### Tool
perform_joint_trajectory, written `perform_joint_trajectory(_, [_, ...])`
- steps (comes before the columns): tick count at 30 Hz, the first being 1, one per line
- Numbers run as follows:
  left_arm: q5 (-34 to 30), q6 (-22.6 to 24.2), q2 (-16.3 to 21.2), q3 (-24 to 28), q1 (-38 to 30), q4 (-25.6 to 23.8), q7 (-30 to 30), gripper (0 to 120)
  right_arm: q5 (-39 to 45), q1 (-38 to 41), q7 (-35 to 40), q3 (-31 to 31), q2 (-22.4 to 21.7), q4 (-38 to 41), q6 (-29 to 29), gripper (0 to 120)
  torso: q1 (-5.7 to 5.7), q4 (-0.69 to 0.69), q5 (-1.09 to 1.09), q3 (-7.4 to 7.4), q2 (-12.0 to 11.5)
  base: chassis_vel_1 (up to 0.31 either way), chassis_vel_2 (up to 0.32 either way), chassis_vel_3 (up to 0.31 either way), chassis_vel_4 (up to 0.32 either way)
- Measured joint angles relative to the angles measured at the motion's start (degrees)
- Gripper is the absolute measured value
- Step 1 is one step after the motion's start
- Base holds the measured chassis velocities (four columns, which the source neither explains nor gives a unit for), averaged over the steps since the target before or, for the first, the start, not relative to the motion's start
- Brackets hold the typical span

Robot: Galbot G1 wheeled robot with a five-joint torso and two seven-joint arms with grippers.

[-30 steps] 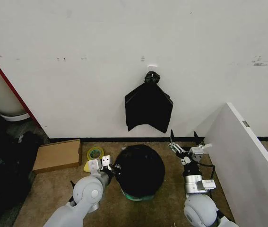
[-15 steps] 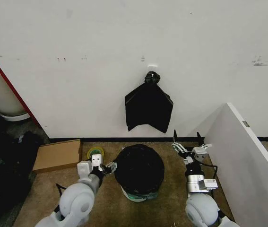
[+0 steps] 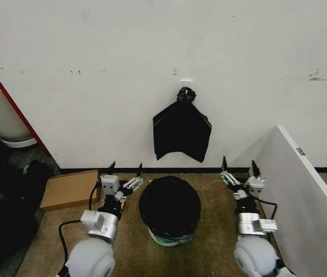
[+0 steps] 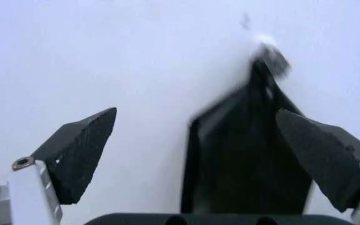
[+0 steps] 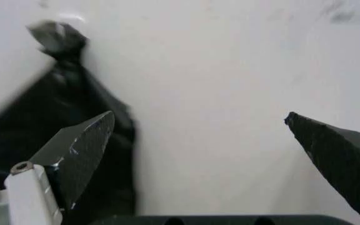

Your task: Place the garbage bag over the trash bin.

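The trash bin (image 3: 164, 237) stands on the floor in front of me, showing a cream wall and green base below the bag. The glossy black garbage bag (image 3: 169, 206) is drawn over its top and covers the rim. To the bin's left, my left gripper (image 3: 126, 168) is open, clear of the bag and pointing at the wall. My right gripper (image 3: 238, 164) is open to the bin's right, also apart from it. The left wrist view has the open left gripper (image 4: 208, 154) facing the wall. The right wrist view likewise has the open right gripper (image 5: 211, 159) facing the wall.
A flat black bag with a knotted top (image 3: 181, 133) hangs on the white wall behind the bin. A cardboard box (image 3: 71, 189) lies at the left. A white panel (image 3: 301, 190) slants along the right. Dark clutter (image 3: 2, 202) fills the far left floor.
My left gripper has drawn away from the bag's left edge, opened and swung to face the wall. The right gripper has shifted a little to the right.
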Motion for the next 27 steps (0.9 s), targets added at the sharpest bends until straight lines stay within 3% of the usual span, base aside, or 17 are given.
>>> perform_joint_trajectory(2, [0.4,-0.8,-1.3,-0.6,1.2,0.0,-0.1,100,-1.1,-1.0,-1.2,2.3,0.4,0.5,-0.3,100,0.0,0.02,0.01,0.0,0.0,0.0,0.0,0.0,0.0])
perform_joint_trajectory(5, [4.4,-5.9,-4.0,-1.2,3.9,1.3,0.7,100,-1.8,-5.1,-2.3,6.9,1.9,2.6,-1.9,100,0.0,0.04,-0.01,0.0,0.0,0.0,0.0,0.0,0.0])
perform_joint_trajectory(8, [7.2,-9.9,-5.3,-1.3,3.5,3.1,1.5,100,-1.7,-7.5,-1.4,7.6,3.5,3.2,0.5,100,0.0,0.03,0.0,0.0,0.0,0.0,0.0,0.0,0.0])
perform_joint_trajectory(17, [10.1,-11.1,-8.0,-0.8,4.5,3.0,0.8,100,-3.3,-7.5,-3.4,5.5,7.3,2.9,4.3,100,0.0,0.04,-0.02,0.0,0.0,0.0,0.0,0.0,0.0])
perform_joint_trajectory(27, [8.5,-12.4,-7.2,-1.7,6.1,2.7,2.2,100,-4.5,-7.3,-3.5,4.2,8.4,3.5,5.4,100,0.0,0.03,-0.02,0.0,0.0,0.0,0.0,0.0,0.0])
